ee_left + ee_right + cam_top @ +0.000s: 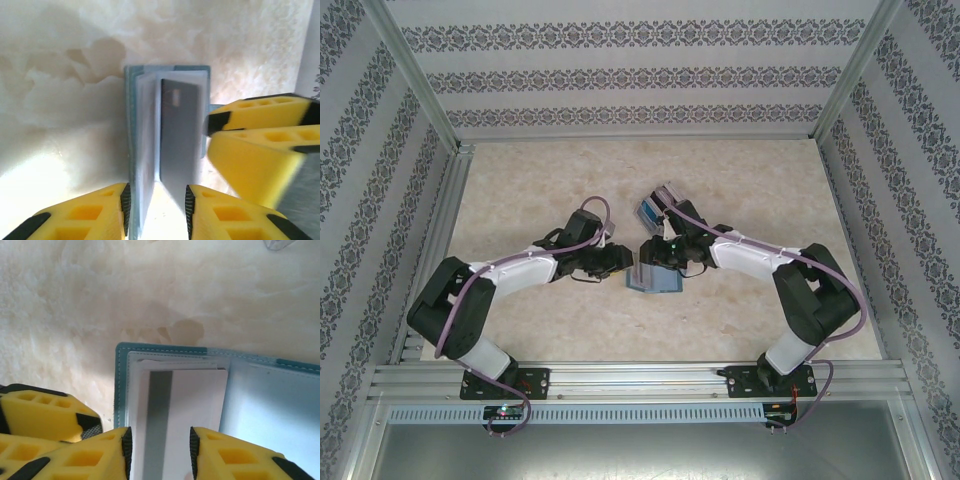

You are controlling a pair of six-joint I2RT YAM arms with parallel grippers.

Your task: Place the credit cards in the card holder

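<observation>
Credit cards, let's count. One thin whitish plastic card with a grey stripe down its length [190, 405] lies on the clear sleeves of the flat teal stitched card holder [120, 390], its far end up near the holder's top seam. Whether that end is actually inside a sleeve, I can't tell. Just beyond the holder's far side there's a small overlapping bunch of loose cards [653, 208] with a blue-grey one on top. The right arm [750, 255] crosses next to them, and how many there are is too small to make out.

One holder, lying open on the cream marbled table top [520, 190].

Two grippers, both crowded right over the holder. The left gripper [156, 200] comes in from the holder's left side with its yellow fingers apart. The holder's stacked leaves and the card lie beyond and below the gap, and the black pads have nothing between them. The right gripper [159, 445] reaches in from the holder's right side, jaws parted, with the card's striped face running under the gap and spreading wider than it. Gripping or only hovering, I can't tell.

It's tight here. From the left wrist, the right gripper's fingers sit just beside the card's edge. From the right wrist, the left gripper's fingers sit just off the holder's left edge.

Around all this, grey-patterned walls [620, 75] stand on three sides of the table.
</observation>
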